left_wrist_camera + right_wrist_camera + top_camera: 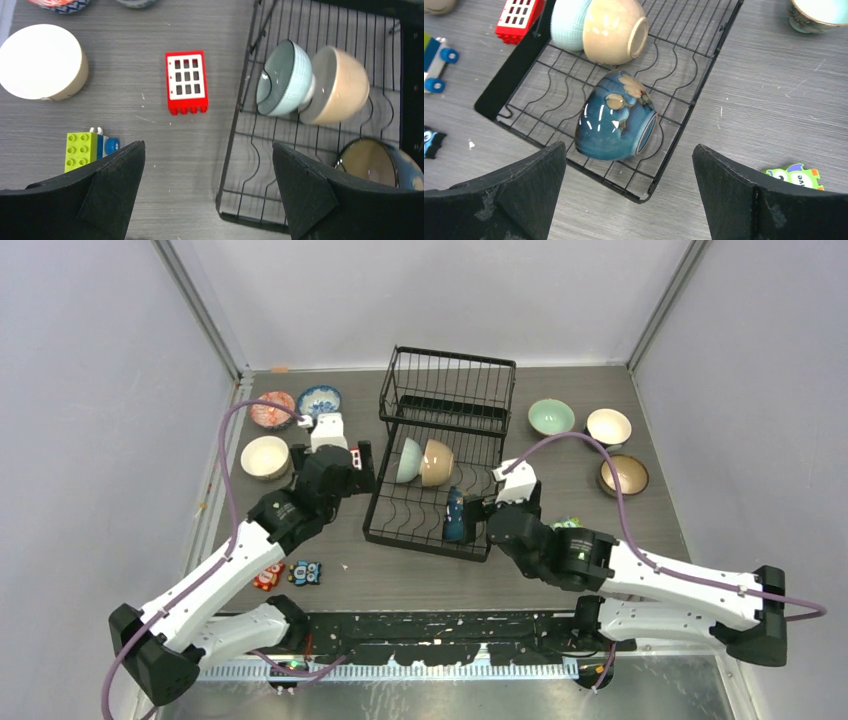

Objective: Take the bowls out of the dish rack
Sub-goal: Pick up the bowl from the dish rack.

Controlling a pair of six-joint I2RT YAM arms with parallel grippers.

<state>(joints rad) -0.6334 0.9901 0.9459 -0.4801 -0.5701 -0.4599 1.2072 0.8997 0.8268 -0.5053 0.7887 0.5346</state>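
Left end effector [208, 150]: fingers wide apart, gripping nothing; it hangs over the bench [400, 575] at the rack's left edge.
Right end effector [629, 147]: fingers wide apart, gripping nothing; it is poised above the blue bowl.
Rack [447, 390]: black wire, mid-bench; the flat slotted tray is toward the arms, with the box basket joined at its far side.
Blue bowl [616, 122]: on its side in the tray's near right corner, dark glaze with tan patches, mouth toward the tray's left edge.
Pale bowl [280, 77]: on edge in the tray's slots, mouth facing left.
Tan bowl [337, 85]: on edge, touching the pale bowl's right side.
Left of rack: 3 bowls on the bench. The red bowl [272, 410] and patterned bowl [319, 400] sit side by side at the far end, with the cream bowl [265, 457] nearer.
Right of rack: 3 bowls on the bench, mouths up. These are the mint bowl [551, 417], white bowl [609, 426] and brown bowl [623, 475].
Red block [186, 82]: flat on the bench, just left of the tray.
Lime block [80, 150]: near the left finger, with a blue piece touching it.
Green toy [796, 176]: on the bench, right of the tray.
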